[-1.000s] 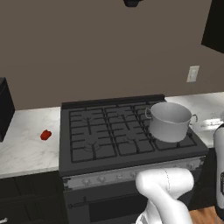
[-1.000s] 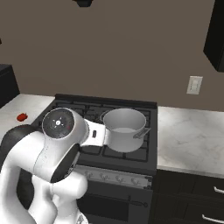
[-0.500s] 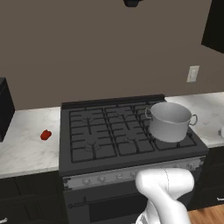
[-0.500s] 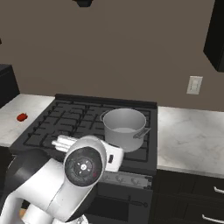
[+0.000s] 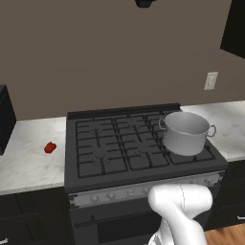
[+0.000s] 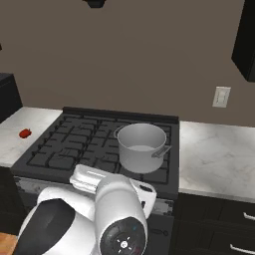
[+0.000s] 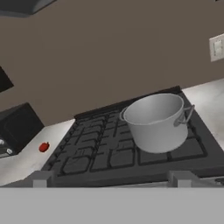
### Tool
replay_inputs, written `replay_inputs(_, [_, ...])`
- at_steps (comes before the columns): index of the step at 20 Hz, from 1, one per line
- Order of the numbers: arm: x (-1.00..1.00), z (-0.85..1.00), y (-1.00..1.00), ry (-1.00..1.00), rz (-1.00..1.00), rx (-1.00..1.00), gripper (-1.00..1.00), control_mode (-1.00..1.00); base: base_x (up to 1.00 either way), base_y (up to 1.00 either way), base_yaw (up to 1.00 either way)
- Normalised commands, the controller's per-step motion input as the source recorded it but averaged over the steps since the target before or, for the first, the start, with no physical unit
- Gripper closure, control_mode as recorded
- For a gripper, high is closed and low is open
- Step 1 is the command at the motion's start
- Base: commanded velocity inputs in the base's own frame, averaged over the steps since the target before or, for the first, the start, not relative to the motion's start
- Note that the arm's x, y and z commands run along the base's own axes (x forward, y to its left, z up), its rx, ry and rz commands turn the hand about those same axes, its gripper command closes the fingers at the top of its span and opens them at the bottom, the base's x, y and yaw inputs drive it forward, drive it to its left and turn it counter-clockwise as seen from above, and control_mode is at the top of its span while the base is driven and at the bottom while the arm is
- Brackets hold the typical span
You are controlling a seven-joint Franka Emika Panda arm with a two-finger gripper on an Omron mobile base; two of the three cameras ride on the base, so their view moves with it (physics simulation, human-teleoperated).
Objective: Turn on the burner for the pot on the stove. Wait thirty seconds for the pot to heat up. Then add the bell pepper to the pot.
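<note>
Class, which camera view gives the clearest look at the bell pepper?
The left base view: the bell pepper lies clear on the counter left of the stove. The right base and hand views show it smaller, near their left edges.

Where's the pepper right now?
The pepper lies on the white counter left of the stove, far from the pot at the stove's right side.

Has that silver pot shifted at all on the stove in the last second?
No. The pot sits on the same right-hand spot of the stove grates, below the wall outlet, as before.
</note>
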Motion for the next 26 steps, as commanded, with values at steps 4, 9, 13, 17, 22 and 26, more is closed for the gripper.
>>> replay_inputs(4, [-0.05, -0.27, -0.22, -0.14, 0.0, 0.05, -1.0, -1.0, 0.0, 0.0, 0.0])
replay_inputs(9, [-0.09, -0.45, -0.13, -0.15, 0.0, 0.01, -1.0, -1.0, 0.0, 0.0, 0.0])
replay_inputs(13, [-0.07, -0.58, -0.02, -0.14, 0.0, 0.0, -1.0, -1.0, 0.0, 0.0, 0.0])
replay_inputs(17, [-0.03, -0.59, 0.0, -0.12, 0.0, 0.0, -1.0, -1.0, 0.0, 0.0, 0.0])
replay_inputs(22, [0.0, -0.49, 0.0, -0.07, -0.03, 0.0, -1.0, -1.0, 0.0, 0.0, 0.0])
replay_inputs(26, [0.02, -0.37, 0.0, -0.03, -0.07, 0.0, -1.0, -1.0, 0.0, 0.0, 0.0])
